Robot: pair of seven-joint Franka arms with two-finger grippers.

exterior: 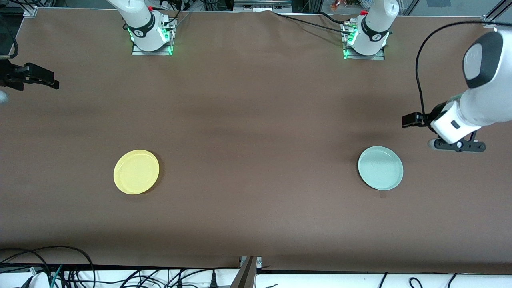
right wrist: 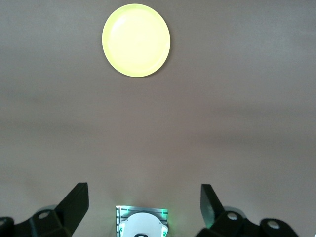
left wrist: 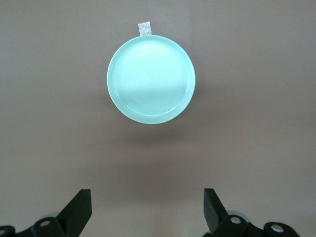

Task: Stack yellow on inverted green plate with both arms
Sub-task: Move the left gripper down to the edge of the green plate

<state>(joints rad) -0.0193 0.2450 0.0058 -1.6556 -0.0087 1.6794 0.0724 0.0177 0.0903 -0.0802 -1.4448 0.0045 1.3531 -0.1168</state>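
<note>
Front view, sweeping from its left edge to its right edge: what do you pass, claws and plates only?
Right claw at the view's left edge, open → yellow plate → green plate → left claw, open, up beside the green plate toward the left arm's end of the table.

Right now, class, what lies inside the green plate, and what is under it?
Nothing lies in the green plate: its ringed inner face is bare. It rests rim up on the brown table. A small tape tab shows at its rim; whatever lies beneath is covered.
</note>
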